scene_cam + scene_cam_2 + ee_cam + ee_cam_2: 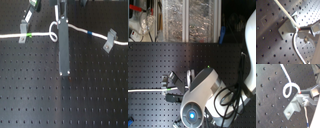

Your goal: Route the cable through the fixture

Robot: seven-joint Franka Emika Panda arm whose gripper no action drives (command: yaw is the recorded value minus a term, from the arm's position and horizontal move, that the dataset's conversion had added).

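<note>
The white cable (75, 28) runs across the black board from left to right. It has a green band (31, 35), a small loop (52, 30) and a blue band (90, 33). The upright grey plate at the middle is part of my gripper, right by the loop. My gripper (59, 11) hangs just above the board, shut on the cable. In the first wrist view the cable (286, 12) runs to my gripper (300, 29). In the second wrist view the loop (289, 89) sits beside my gripper (301, 93).
Two slanted grey clips hold the cable at the first exterior view's left (22, 38) and right (109, 43). The perforated black board (65, 100) stretches to the front. In the second exterior view the white arm (203, 95) covers the middle, and clear bins (188, 20) stand behind.
</note>
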